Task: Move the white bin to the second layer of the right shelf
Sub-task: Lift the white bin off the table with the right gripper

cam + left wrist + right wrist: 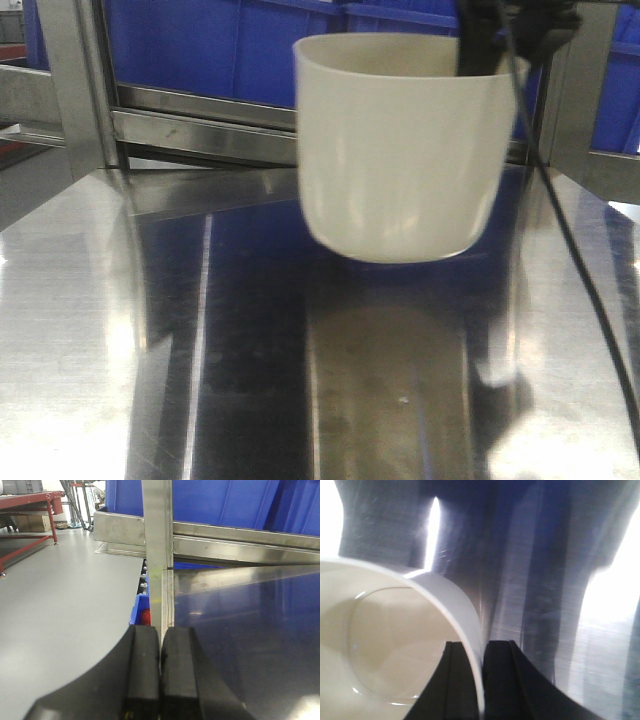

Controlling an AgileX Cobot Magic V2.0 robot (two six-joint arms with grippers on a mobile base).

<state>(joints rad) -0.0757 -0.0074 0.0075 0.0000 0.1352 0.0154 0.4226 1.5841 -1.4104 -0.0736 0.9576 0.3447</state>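
Note:
The white bin hangs upright in the air above the steel tabletop; its rounded base is clear of the surface. My right gripper comes down from the top right and is shut on the bin's right rim. In the right wrist view one finger is inside the white bin and the other outside, with the right gripper pinching the wall. In its own wrist view my left gripper is shut on nothing, beside a steel post. The right shelf second layer is out of view.
Blue crates stand on a steel rack rail just behind the bin. A black cable trails down the right side. To the left of the post lies grey floor, with a red-framed table farther off.

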